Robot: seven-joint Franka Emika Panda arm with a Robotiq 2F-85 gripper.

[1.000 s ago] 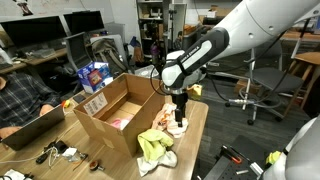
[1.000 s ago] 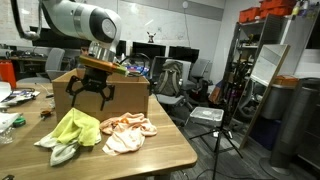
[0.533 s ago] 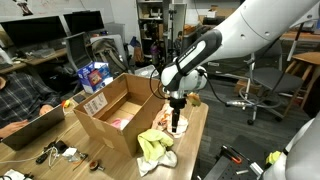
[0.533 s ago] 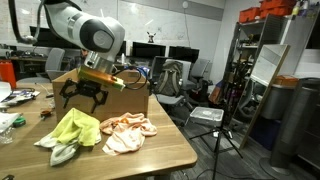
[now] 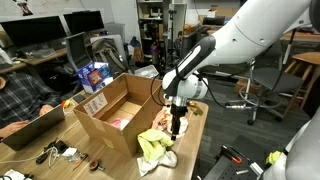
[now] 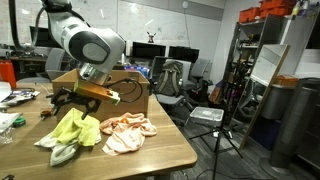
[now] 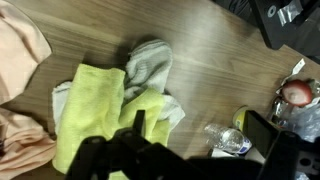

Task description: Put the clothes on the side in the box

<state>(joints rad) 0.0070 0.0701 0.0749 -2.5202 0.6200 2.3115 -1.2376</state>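
In an exterior view my gripper hangs spread wide, holding nothing, over the clothes heaped on the table just beside the box. A pink one lies inside the box. In an exterior view the yellow cloth runs lengthwise from the box toward the table's near edge, with the peach one beside it. In the wrist view, the yellow cloth's long axis runs nearly top to bottom.

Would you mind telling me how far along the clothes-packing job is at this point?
Done: the pink garment lies inside the box. In hand: nothing yet; the open gripper hovers over the yellow-green garment. Left: that one and the cream-peach garment, both on the table beside the box.
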